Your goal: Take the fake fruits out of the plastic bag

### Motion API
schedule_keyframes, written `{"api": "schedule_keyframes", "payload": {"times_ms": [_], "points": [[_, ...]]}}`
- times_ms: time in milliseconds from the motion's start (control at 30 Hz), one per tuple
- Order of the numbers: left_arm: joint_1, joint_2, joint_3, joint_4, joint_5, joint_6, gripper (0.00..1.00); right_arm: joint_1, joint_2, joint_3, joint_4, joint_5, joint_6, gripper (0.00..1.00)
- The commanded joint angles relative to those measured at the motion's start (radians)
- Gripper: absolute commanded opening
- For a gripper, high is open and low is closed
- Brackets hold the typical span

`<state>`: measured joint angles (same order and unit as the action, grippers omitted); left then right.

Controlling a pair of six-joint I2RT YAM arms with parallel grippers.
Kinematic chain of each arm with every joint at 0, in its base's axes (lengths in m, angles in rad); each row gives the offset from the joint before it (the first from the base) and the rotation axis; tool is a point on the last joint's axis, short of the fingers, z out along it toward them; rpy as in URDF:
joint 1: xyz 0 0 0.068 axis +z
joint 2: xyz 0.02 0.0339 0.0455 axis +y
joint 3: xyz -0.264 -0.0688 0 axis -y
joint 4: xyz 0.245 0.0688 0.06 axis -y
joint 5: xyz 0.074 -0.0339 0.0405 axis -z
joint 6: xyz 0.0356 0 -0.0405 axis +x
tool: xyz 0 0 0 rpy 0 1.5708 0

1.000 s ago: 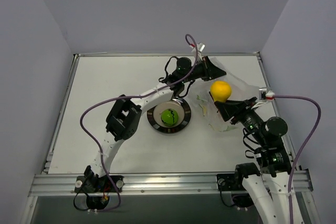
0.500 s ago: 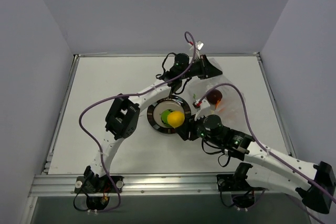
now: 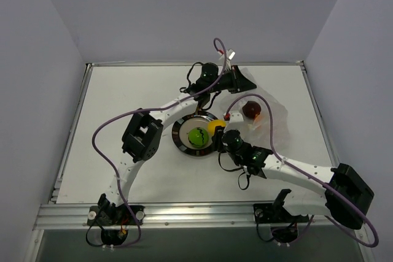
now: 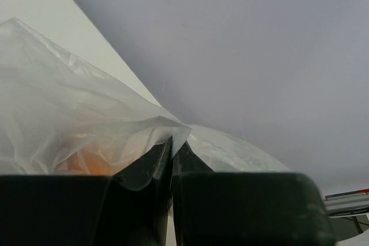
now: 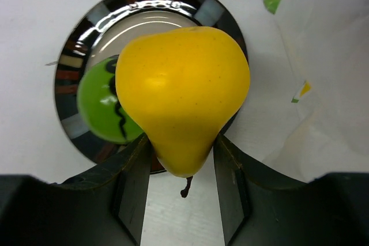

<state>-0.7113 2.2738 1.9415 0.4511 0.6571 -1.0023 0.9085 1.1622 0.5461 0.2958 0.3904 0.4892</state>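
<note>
A round glazed plate (image 3: 177,136) with a dark rim and a plain beige-grey centre lies flat about at the middle of the white table (image 3: 116,102). In the right wrist view its rim shows painted blocks of brown-red, beige and grey. Plain pale grey-lilac walls (image 3: 184,10) stand along the table's 9, 12 and 3 o'clock edges. A ribbed aluminium rail (image 3: 196,211) runs along the 6 o'clock edge.
</note>
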Motion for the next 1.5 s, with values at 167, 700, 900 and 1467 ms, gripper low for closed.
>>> {"api": "schedule_keyframes", "payload": {"times_ms": [167, 700, 900, 1467], "points": [[0.006, -0.112, -0.049, 0.086, 0.022, -0.004, 0.02, -0.089, 0.129, -0.014, 0.183, 0.005, -0.001, 0.23], [0.006, -0.165, -0.200, 0.172, 0.015, -0.019, 0.02, -0.066, 0.053, 0.026, 0.082, 0.018, 0.006, 0.91], [0.000, -0.180, -0.242, 0.210, 0.009, -0.027, 0.02, -0.056, -0.230, 0.043, -0.144, -0.015, 0.018, 0.81], [-0.082, -0.324, -0.530, 0.256, -0.119, 0.111, 0.02, -0.400, -0.288, 0.046, -0.383, 0.297, 0.126, 0.22]]}}
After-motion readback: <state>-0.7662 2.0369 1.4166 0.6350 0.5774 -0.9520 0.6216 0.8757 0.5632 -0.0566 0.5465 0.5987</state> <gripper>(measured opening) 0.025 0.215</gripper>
